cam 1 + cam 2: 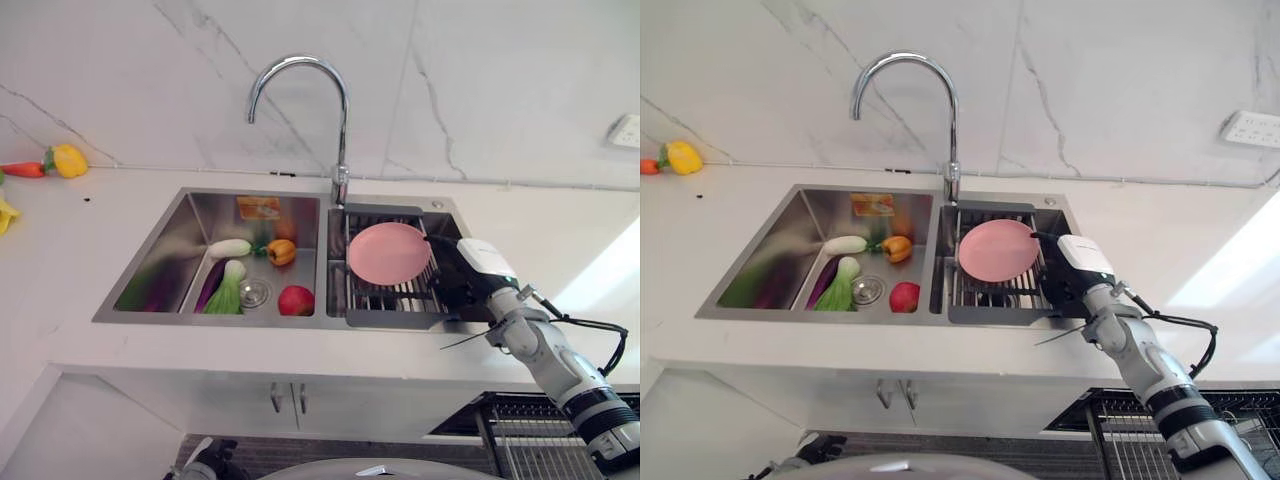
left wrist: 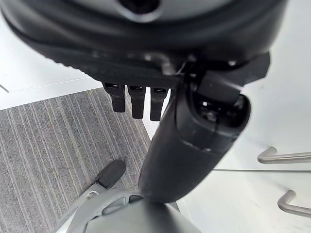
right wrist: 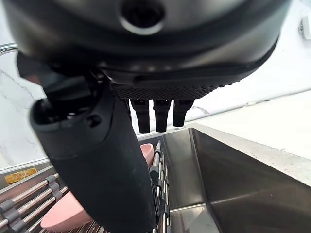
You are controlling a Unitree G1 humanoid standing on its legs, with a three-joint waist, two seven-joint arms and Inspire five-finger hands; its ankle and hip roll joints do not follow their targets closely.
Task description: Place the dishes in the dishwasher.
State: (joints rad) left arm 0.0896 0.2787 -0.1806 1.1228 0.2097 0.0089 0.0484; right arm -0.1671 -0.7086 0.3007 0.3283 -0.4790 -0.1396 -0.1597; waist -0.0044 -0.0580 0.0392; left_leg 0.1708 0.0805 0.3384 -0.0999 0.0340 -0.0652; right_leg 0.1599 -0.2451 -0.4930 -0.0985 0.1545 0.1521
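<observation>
A round, flat pink plate point(image 1: 388, 252) is lying on the dark slatted drying rack point(image 1: 390, 298) that is sitting over the right basin of the stainless steel sink point(image 1: 160, 262), leaning slightly, its face turned upward.

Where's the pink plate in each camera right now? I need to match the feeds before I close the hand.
Left eye view: pink plate on the drying rack over the sink's right basin, beside the right hand.
Right eye view: same plate, right of the faucet.
Right wrist view: plate edge past the thumb, on the rack bars.
Left wrist view: not in it.
Shared landmark: the rack.
</observation>
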